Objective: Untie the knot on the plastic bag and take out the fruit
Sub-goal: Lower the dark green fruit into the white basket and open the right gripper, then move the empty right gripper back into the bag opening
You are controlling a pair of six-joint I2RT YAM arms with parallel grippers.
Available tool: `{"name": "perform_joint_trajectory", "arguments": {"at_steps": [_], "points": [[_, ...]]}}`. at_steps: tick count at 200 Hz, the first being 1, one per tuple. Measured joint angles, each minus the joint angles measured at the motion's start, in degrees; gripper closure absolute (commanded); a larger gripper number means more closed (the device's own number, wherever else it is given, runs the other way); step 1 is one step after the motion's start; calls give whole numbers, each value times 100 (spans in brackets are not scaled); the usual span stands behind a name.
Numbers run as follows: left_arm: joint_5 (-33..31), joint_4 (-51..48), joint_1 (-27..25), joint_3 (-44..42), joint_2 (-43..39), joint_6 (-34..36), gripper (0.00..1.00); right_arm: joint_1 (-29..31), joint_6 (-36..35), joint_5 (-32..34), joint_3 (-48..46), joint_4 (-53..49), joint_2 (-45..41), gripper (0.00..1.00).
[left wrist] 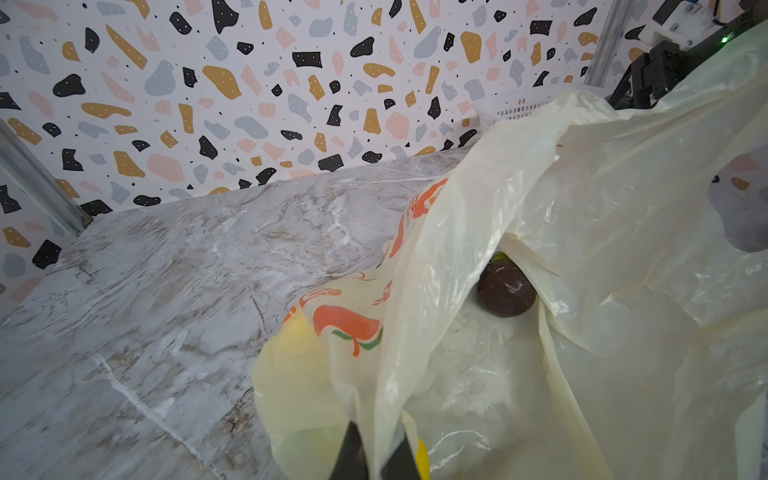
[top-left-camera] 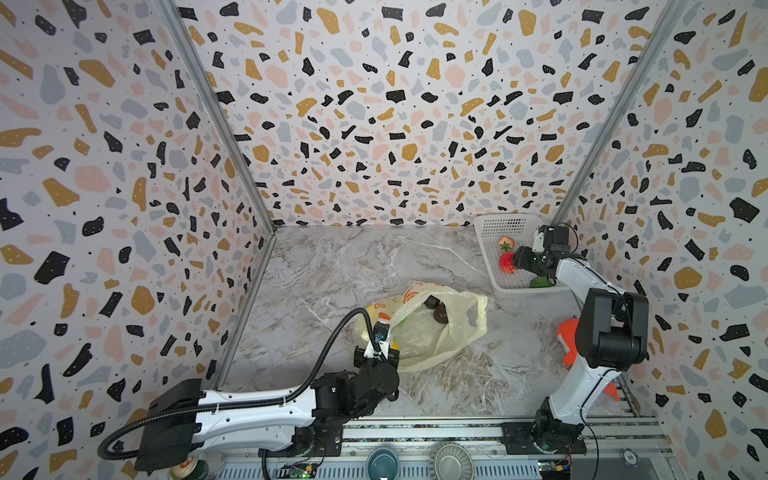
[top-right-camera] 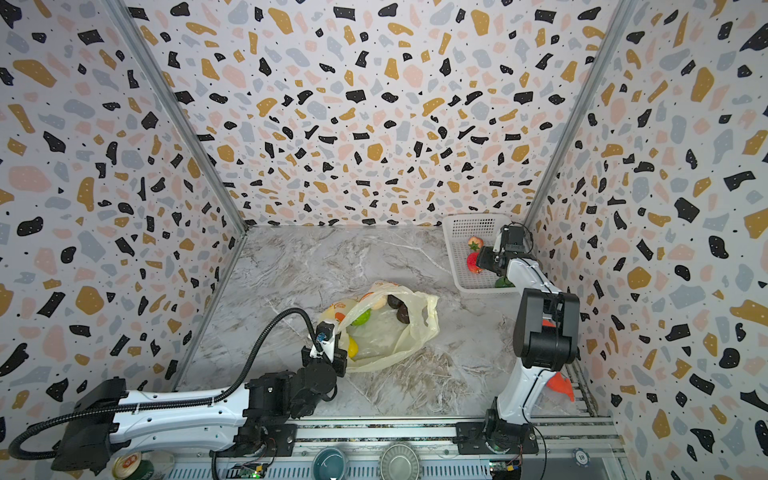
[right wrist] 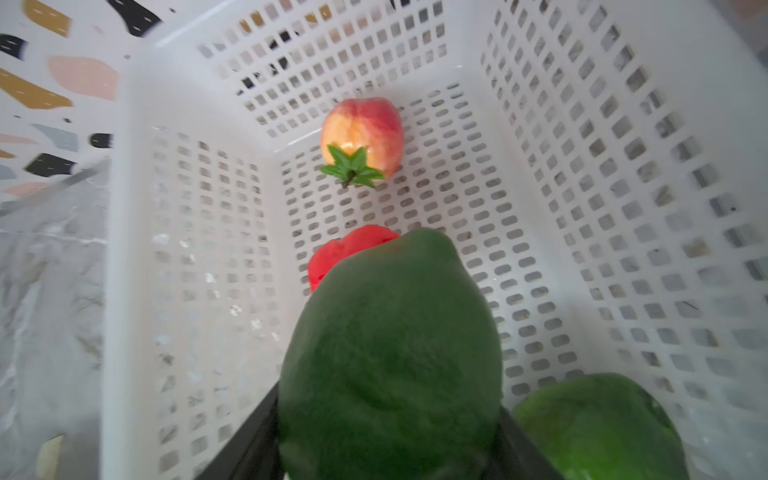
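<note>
right arm holds a green fruit over the basket, left arm pinches the bag

we start at the white basket [top-left-camera: 490,226], tucked in the far right corner of the marble table [top-left-camera: 332,266]. the right gripper [right wrist: 390,455] hangs above the basket's floor. its jaws are set wide around a big green fruit [right wrist: 390,340], with black fingers [right wrist: 255,451] hugging its sides. inside the basket, a peach [right wrist: 361,133] sits at the far end and a red fruit [right wrist: 345,253] lies just beyond the held one. a second green fruit [right wrist: 598,424] lies right beside the gripper.

over to the plastic bag [top-left-camera: 436,332]. it lies on the table close to the basket, below and left of it in both top views. its mouth gapes open, and a handle loop [top-left-camera: 482,309] lies slack on the side toward the basket. the left gripper [left wrist: 374,457] is at the bag's edge farthest from the basket, jaws pressed together on a fold of the thin yellow film. through the opening, a dark brown fruit [left wrist: 507,291] rests inside the bag. in a top view a yellow fruit [top-right-camera: 352,347] and a light green one [top-right-camera: 361,318] show on the side away from the basket.
</note>
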Motion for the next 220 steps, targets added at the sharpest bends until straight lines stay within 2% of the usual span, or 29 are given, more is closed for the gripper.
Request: {"name": "perform_joint_trajectory", "arguments": {"at_steps": [30,50,147,167,192,220], "points": [[0,0,0,0,0,0,100,-59,-26,221,92,-2,136,18],[0,0,0,0,2,0,100,-83,-52,326,101,-2,136,12],[-2,0,0,0,2,-2,100,-98,-31,284,101,-136,11,10],[-2,0,0,0,4,0,100,-94,-9,105,74,-247,-310,10],[-7,0,0,0,4,0,100,0,31,-221,-140,-378,-1134,10],[-46,2,0,0,26,0,100,568,-15,-400,-223,-699,-2153,8]]}}
